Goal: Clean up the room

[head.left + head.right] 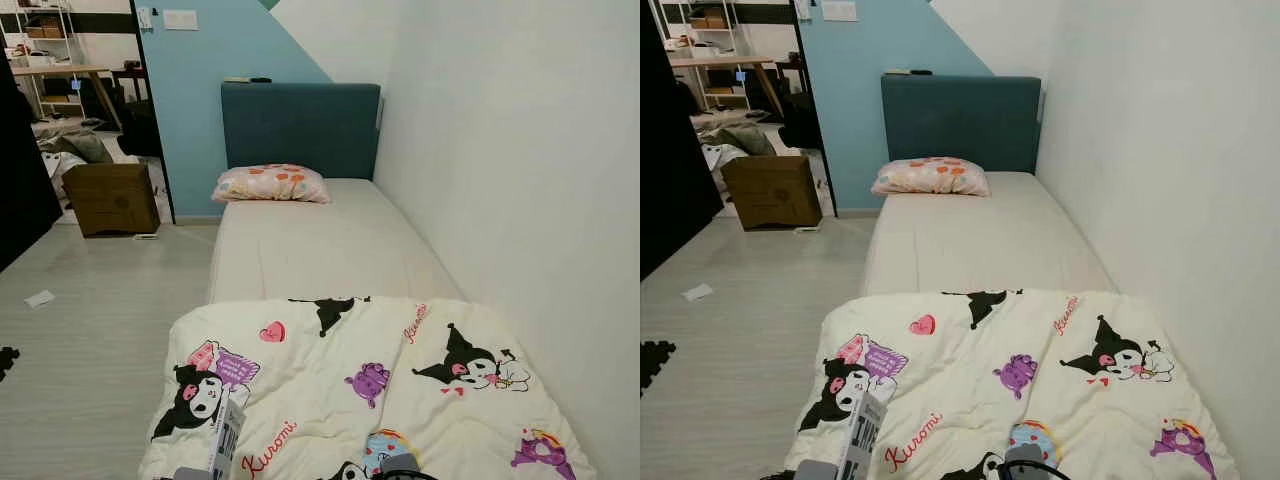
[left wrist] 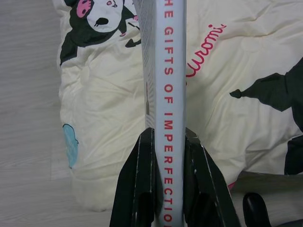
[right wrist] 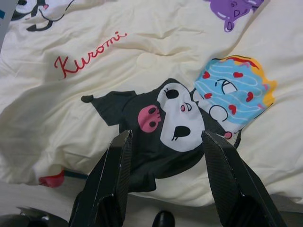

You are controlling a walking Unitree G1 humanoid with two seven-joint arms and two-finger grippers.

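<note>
A single bed (image 1: 330,245) stands against the white wall on the robot's right, with a teal headboard (image 1: 300,128) at the far end and a patterned pillow (image 1: 271,184) lying just before it. A cream comforter (image 1: 370,390) printed with cartoon characters and the word "Kuromi" covers the near end of the mattress; the middle stretch is bare sheet. The left gripper (image 2: 169,142) is clamped on a book (image 2: 171,94), its two black fingers pressed against the covers with the grey spine facing the wrist camera, red lettering reading "GIFTS OF IMPERFECTIO". The book is held upright above the comforter's near left corner, by the bed's edge. The right gripper (image 3: 166,142) hangs over the comforter near a black-and-white character print, its fingers spread wide and holding nothing. On the pale wood floor (image 1: 100,340) to the left lie a scrap of paper (image 1: 39,298) and, further off by the doorway, a brown cardboard box (image 1: 110,198). Beyond the doorway a table and shelving are visible, too small to detail.
</note>
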